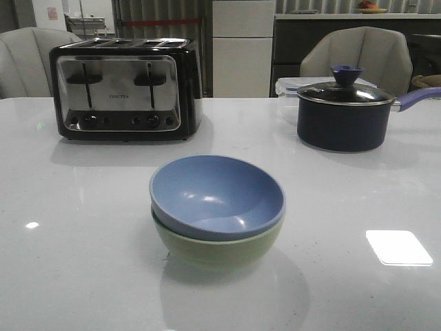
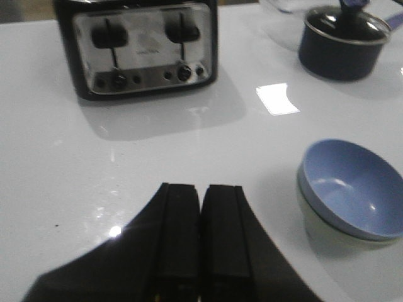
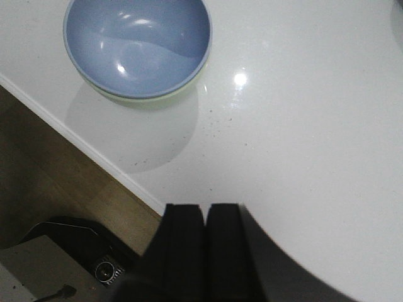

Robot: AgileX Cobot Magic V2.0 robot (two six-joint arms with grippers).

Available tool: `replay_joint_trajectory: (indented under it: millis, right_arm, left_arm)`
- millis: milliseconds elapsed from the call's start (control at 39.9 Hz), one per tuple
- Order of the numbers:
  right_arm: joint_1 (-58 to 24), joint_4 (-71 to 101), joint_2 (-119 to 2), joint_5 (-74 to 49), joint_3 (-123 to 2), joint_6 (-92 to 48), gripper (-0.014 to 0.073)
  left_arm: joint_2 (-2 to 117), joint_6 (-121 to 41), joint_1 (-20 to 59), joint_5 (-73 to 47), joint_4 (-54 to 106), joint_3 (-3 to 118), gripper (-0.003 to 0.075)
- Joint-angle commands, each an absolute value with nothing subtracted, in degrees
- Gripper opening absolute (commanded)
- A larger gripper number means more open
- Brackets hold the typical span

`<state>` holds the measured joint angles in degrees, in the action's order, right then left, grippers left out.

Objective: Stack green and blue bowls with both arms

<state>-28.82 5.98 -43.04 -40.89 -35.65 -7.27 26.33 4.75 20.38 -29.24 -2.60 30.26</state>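
With the blue bowl (image 1: 217, 195) nested slightly tilted in the green bowl (image 1: 219, 246) mid-worktop (image 1: 83, 262), and both the left end effector (image 2: 202, 236) and right end effector (image 3: 205, 242) closed and empty, the stack could be toppled by a stray sweep

A glossy white tabletop (image 1: 83, 262) carries a chrome-fronted, black-bodied four-slot toaster (image 1: 124, 89) standing upright at its far left, two lever slots and a row of dark knobs facing the camera. To the right of the toaster, well apart from it, sits a dark navy saucepan (image 1: 342, 121) with a glass lid, a blue knob and a blue handle pointing away from the toaster. Just behind the saucepan is a clear plastic lidded container (image 1: 288, 87). Beyond the toaster stand two pale grey upholstered chairs (image 1: 358, 55), one behind it, one behind the saucepan.
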Motion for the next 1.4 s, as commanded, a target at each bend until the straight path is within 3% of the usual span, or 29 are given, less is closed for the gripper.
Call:
replay_joint_trajectory:
  millis: [0, 376, 651, 1377]
  right_arm:
    - [-28.8, 5.7, -42.7, -37.7, -37.1, -7.2, 0.0057]
    - [-28.8, 5.7, -42.7, -37.7, -37.1, -7.2, 0.0057]
    - [-28.8, 5.7, -42.7, -37.8, -37.1, -7.2, 0.0057]
    - [-28.8, 5.7, -42.7, -37.9, -37.1, -7.2, 0.0057]
  left_arm:
    - [20.9, 4.7, 15.2, -19.1, -1.9, 25.7, 0.0093]
    - [0.4, 4.7, 0.9, -3.7, 0.0, 4.7, 0.0093]
    - [-1.4, 4.7, 0.6, -1.6, -0.3, -0.5, 0.0093]
    - [-1.4, 0.0, 2.7, 2.4, 0.0, -0.5, 0.0093]
